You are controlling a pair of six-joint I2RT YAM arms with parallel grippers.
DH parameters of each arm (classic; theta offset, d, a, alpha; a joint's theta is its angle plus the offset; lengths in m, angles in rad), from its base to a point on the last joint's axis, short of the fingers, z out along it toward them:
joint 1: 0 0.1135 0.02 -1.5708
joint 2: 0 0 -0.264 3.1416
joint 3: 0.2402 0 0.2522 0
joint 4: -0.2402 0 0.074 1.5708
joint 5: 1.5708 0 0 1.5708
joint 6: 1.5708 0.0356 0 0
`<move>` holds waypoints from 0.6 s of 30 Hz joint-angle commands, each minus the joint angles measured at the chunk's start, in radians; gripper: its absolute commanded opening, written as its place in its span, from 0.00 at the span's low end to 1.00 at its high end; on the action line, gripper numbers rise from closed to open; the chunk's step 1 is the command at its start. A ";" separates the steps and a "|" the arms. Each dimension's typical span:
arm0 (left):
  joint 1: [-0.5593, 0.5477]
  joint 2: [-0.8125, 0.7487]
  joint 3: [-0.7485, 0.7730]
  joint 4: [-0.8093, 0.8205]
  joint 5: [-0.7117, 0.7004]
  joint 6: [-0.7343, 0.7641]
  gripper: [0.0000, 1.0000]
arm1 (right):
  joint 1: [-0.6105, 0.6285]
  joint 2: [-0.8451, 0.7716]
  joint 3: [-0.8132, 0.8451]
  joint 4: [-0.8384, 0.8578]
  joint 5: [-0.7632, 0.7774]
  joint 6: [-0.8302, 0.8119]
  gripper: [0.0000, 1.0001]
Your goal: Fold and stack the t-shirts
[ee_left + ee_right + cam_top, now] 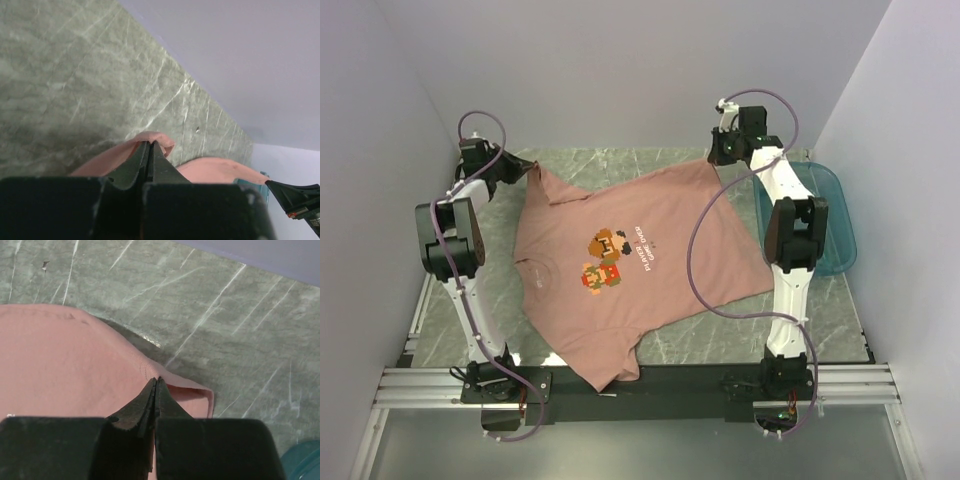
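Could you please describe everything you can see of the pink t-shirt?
The dusty-pink t-shirt looks like soft cotton, short-sleeved, with an orange-brown pixel figure and white text on the chest. It lies spread print-up, mostly flat, on the grey marbled table, collar toward the left arm, one sleeve overlapping the near edge. The left gripper is shut on its far-left sleeve, the right gripper on its far-right hem corner.

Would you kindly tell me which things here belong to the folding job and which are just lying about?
Job:
pink t-shirt
left gripper and right gripper, each shut on the shirt's edge

Lying about:
teal tub, beside the right arm
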 commanded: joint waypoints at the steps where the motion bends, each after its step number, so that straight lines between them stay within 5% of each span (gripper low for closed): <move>1: -0.001 -0.111 -0.046 0.038 0.039 0.018 0.00 | -0.014 -0.111 -0.036 0.051 -0.003 0.017 0.00; 18: -0.002 -0.360 -0.319 0.088 0.104 0.033 0.00 | -0.037 -0.252 -0.232 0.087 -0.035 -0.012 0.00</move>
